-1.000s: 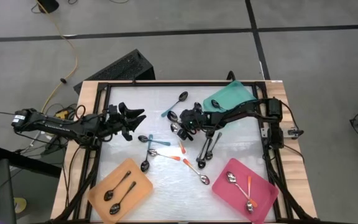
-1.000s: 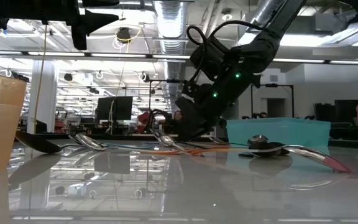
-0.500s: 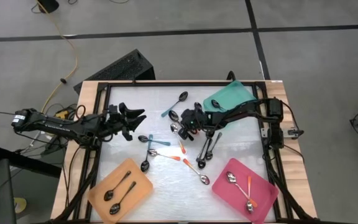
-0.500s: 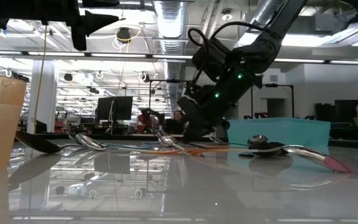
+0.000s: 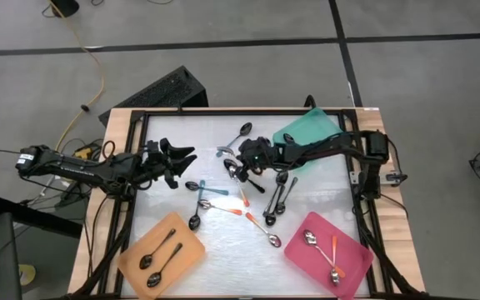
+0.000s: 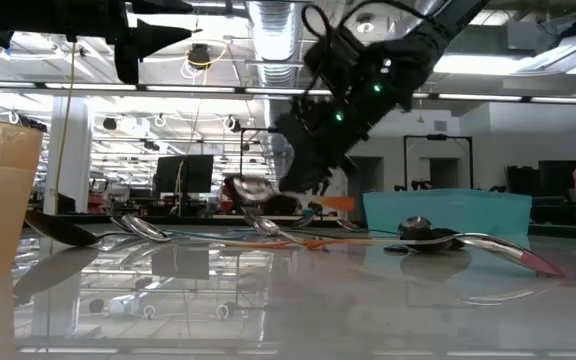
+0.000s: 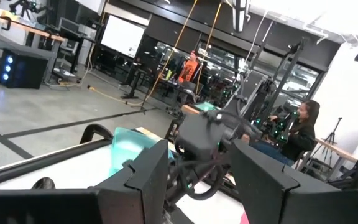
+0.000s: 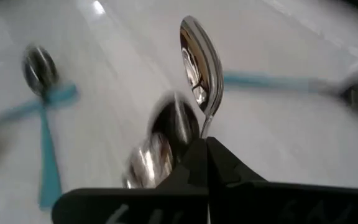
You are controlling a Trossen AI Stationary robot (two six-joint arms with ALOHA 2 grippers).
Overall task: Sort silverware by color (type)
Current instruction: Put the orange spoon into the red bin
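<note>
Right gripper [image 5: 242, 156] is pinched shut on a spoon [image 8: 199, 62], and in the low view it hangs clear above the white table [image 5: 323, 196] with the spoon's bowl poking out past the fingertips [image 8: 194, 158]. From overhead it sits a bit toward 12 o'clock from the table's middle. I can't really tell what colour that spoon's handle is since the fingers cover it, though the low view shows something orange just beside the gripper.

Left gripper [image 5: 183, 156] waits at about 9 o'clock, fingers [image 7: 148, 174] spread apart, nothing between them.

Rest of the spoons, clock directions from the table's middle:
- a teal-handled spoon [image 5: 238, 135] at 12 o'clock, just beyond the right gripper
- two more teal-handled ones crossing each other [image 5: 203, 191] toward 9 o'clock
- an orange-handled spoon [image 5: 242, 193] dead centre and another orange-handled one [image 5: 261, 229] at 6 o'clock, lying slanted
- a bunch of silver spoons [image 5: 277, 200] at roughly 3 o'clock, packed close and overlapping

Trays:
- teal tray [image 5: 311, 129] at 1 o'clock, partly under the right arm, with a spoon lying in it
- orange tray [image 5: 192, 247] at 7 o'clock with two dark-handled spoons [image 5: 161, 250] inside
- pink tray [image 5: 352, 250] at 5 o'clock with a silver spoon [image 5: 317, 247] and an orange-handled one [image 5: 334, 260] crossing in it

Left wrist camera also catches a couple of people [image 7: 300, 127] in the room behind the table.
</note>
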